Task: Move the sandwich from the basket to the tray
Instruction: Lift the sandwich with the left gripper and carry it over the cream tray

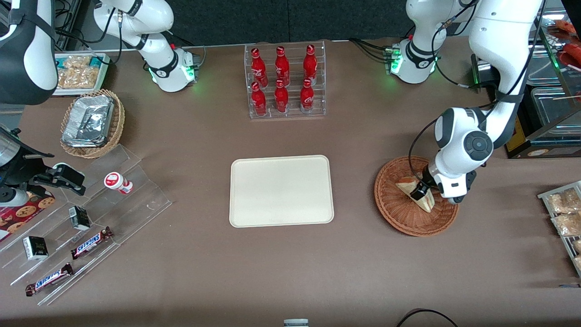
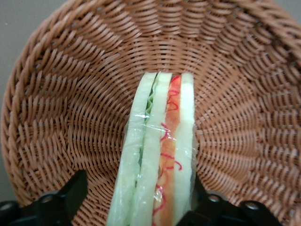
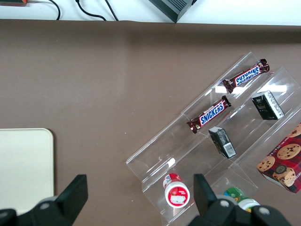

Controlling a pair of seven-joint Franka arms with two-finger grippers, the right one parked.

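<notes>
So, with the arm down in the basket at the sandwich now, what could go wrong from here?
1. The gripper straddles the sandwich with its jaws open, one apart from it. Closing could push the wedge aside instead of clamping it.
2. The sandwich has a shiny clear wrap and soft bread, so it may slip or get squashed.
3. The sandwich lies low in the basket. Moving toward the tray before lifting could catch the rim and drag the basket.

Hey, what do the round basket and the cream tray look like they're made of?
The basket looks like woven wicker, reddish-brown and matte: ribbed strands radiate from its centre. The tray appears to be smooth cream plastic with rounded corners and a low rim, though its material is less certain. The gripper is down in the basket at the sandwich.
</notes>
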